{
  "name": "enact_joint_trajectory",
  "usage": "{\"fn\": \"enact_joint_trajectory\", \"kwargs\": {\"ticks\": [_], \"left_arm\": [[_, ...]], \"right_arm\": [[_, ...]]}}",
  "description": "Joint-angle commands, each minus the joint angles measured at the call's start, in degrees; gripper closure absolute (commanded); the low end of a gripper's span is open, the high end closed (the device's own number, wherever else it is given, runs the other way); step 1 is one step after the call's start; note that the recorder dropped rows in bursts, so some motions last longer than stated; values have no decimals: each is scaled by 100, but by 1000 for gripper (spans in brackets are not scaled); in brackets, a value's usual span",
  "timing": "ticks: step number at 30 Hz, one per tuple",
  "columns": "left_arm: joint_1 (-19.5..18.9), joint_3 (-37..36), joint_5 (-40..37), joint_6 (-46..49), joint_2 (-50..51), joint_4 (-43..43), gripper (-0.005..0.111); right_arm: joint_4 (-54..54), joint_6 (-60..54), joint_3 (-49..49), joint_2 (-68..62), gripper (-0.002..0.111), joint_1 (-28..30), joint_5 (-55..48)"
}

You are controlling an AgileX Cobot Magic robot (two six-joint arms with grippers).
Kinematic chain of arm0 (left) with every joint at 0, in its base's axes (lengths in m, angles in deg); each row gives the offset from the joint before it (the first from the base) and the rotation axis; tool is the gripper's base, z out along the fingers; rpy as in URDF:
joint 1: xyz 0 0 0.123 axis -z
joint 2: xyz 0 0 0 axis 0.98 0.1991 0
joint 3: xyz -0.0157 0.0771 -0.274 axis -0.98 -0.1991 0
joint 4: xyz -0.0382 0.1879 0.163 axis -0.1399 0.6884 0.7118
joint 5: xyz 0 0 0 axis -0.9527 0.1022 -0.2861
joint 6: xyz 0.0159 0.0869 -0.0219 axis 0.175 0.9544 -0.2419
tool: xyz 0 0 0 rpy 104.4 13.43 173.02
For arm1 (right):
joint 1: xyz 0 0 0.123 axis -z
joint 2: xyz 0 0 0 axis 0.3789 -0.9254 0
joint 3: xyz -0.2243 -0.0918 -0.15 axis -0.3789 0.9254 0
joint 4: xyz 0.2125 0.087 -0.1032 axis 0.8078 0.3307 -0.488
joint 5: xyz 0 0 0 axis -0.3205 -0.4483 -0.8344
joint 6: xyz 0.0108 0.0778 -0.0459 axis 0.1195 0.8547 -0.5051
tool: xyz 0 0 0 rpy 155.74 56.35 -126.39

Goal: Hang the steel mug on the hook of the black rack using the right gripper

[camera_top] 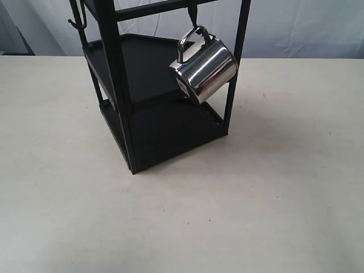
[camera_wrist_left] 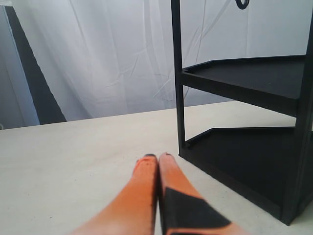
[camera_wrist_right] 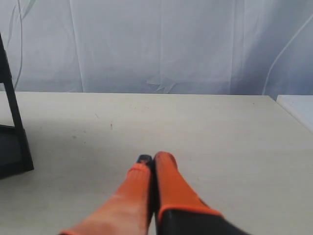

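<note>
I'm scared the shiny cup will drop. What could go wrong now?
1. The steel mug hangs tilted from the hook by its handle alone, outside the black rack; a bump might unhook it.
2. Nothing holds it: the right gripper has its jaws closed and empty over bare table, so a fall would probably go uncaught.

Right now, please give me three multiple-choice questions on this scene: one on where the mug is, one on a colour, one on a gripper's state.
1. Where is the steel mug?
A. lying on the table
B. hanging by its handle from the hook on the black rack
C. standing on the lowest shelf

2. What colour are the gripper fingers?
A. orange
B. blue
C. green

3. How is the right gripper?
A. shut on the mug
B. wide open
C. shut, holding nothing

Answers: 1 B, the handle loops over the hook; 2 A, both wrist views show orange; 3 C, the fingers meet with nothing between.
</note>
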Motion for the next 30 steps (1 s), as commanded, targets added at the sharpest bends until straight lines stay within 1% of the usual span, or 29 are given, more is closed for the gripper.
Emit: {"fn": "enact_joint_trajectory", "kwargs": {"ticks": [1, 17, 21, 23, 28, 30], "left_arm": [[27, -2, 30, -14, -27, 37, 105], [27, -2, 30, -14, -27, 37, 105], [27, -2, 30, -14, -27, 37, 105], [27, -2, 30, -14, -27, 37, 105], [27, -2, 30, -14, -27, 37, 105], [27, -2, 30, -14, -27, 37, 105]], "right_arm": [[-41, -10, 12, 44, 105, 26, -8], [-41, -12, 12, 44, 105, 26, -21], [-444, 19, 12, 44, 105, 26, -9], [-817, 491, 12, 44, 105, 26, -9], [-2051, 2161, 12, 44, 105, 26, -19], [-2329, 2508, 12, 44, 105, 26, -19]]}}
